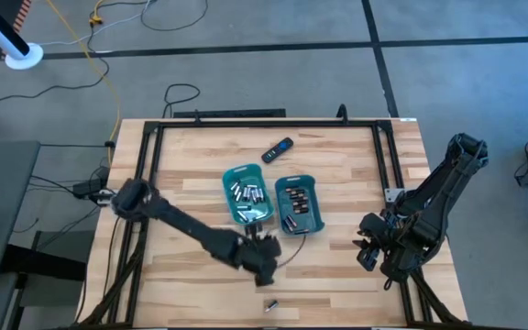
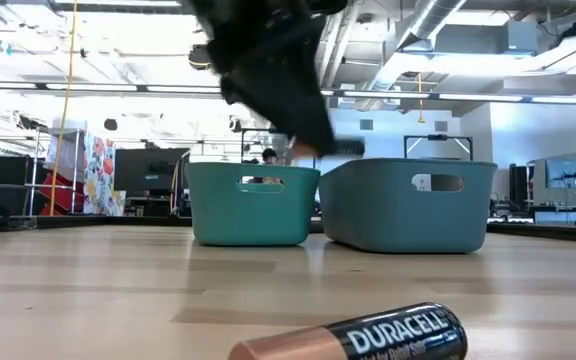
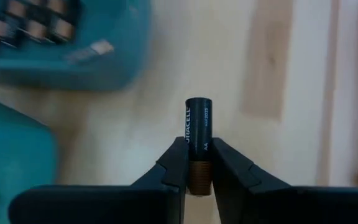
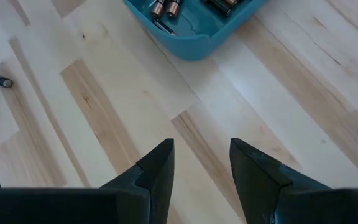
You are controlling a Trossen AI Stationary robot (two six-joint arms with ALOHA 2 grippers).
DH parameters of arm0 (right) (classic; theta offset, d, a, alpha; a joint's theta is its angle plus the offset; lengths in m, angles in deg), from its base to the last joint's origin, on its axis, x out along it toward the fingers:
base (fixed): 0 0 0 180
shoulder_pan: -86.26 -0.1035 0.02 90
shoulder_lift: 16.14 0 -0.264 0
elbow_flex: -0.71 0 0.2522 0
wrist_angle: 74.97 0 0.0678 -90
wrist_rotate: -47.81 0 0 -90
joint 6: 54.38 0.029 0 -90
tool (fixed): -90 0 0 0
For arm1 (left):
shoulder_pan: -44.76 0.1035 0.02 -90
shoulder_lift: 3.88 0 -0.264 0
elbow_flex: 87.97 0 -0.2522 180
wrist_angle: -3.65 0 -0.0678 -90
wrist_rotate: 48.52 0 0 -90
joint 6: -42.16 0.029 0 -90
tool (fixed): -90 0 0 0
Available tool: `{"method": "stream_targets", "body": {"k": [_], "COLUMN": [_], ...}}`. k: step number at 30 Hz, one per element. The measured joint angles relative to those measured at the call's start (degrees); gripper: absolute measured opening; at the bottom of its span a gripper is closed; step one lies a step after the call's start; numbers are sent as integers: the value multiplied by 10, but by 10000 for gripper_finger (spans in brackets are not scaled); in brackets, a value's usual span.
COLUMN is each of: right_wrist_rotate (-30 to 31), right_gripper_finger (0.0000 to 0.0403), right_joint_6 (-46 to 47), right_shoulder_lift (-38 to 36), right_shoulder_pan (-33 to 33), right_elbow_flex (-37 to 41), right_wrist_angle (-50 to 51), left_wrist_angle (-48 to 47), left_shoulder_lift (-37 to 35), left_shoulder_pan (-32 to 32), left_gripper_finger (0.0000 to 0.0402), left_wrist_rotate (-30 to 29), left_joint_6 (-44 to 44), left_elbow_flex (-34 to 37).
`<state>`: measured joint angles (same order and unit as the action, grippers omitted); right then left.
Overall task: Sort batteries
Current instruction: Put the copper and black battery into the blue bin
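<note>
Only in the left wrist view could we see the left gripper (image 3: 198, 167) fingers clenched on a dark copper-ended battery (image 3: 198, 134), held above bare bench (image 1: 191, 165) beside the two teal trays (image 1: 248, 193) holding more batteries (image 1: 246, 192). The low view showed a loose Duracell battery (image 2: 368, 340) near the bench's front edge. We noted the right gripper (image 4: 201, 152) hanging released over open wood at the right, the room's floor beyond.
</note>
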<state>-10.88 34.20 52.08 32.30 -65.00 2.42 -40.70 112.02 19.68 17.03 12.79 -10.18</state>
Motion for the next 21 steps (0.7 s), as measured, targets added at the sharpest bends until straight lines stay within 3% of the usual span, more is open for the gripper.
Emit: {"method": "stream_targets", "body": {"k": [5,8,12,21], "right_wrist_rotate": [0,4,12,20], "right_gripper_finger": [171,171,171,171], "right_joint_6": [17,32,64,148], "right_shoulder_lift": [0,0,0,16], "right_shoulder_pan": [5,5,5,11], "right_elbow_flex": [0,0,0,0], "right_wrist_angle": [-1,0,2,9], "left_wrist_angle": [-5,-7,-4,-4], "left_shoulder_lift": [-48,-54,-50,-50], "left_shoulder_pan": [55,90,144,268], "left_gripper_finger": [42,42,42,42], "left_wrist_rotate": [0,4,57,180], "left_joint_6": [26,92,192,275], "left_elbow_flex": [-8,-32,-72,-81]}}
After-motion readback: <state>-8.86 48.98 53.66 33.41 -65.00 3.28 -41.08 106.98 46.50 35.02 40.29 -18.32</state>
